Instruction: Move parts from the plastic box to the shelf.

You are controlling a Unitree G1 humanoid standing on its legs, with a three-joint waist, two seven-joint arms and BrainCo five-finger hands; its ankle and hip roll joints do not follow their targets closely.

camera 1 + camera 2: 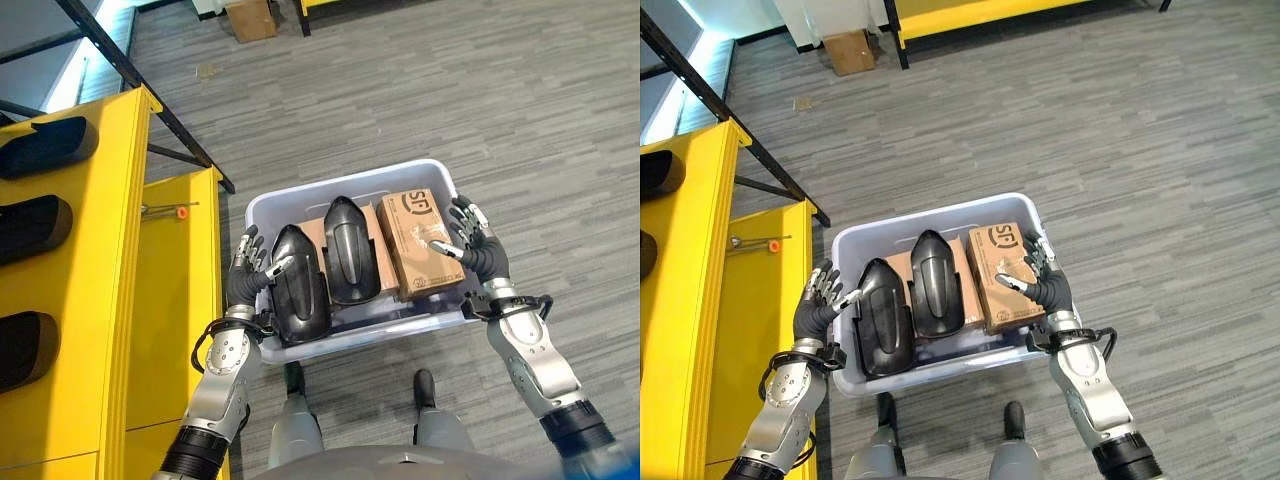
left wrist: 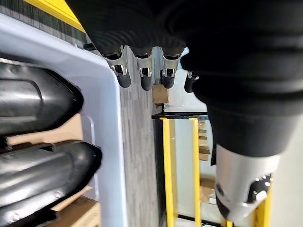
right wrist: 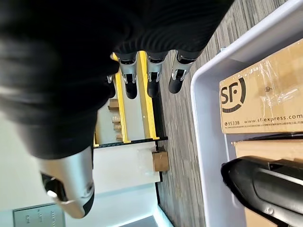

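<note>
A pale plastic box (image 1: 352, 181) sits low in front of me, between my two hands. In it lie two black moulded parts (image 1: 298, 285) (image 1: 350, 250) side by side on brown cardboard, with a taped cardboard carton (image 1: 420, 240) at its right end. My left hand (image 1: 245, 270) is open against the box's left wall, its thumb reaching over the rim toward the nearer black part. My right hand (image 1: 475, 245) is open at the right wall, thumb over the carton. In the wrist views, straight fingers (image 2: 142, 71) (image 3: 151, 71) hang beside the box wall (image 2: 106, 118) (image 3: 203, 142).
A yellow shelf (image 1: 100, 260) stands at my left and holds black parts (image 1: 45, 145) (image 1: 30, 225) on its flat top. An orange-tipped tool (image 1: 165, 210) lies on its lower ledge. A black diagonal brace (image 1: 150, 95) runs behind it. A cardboard carton (image 1: 250, 18) stands on the floor far back.
</note>
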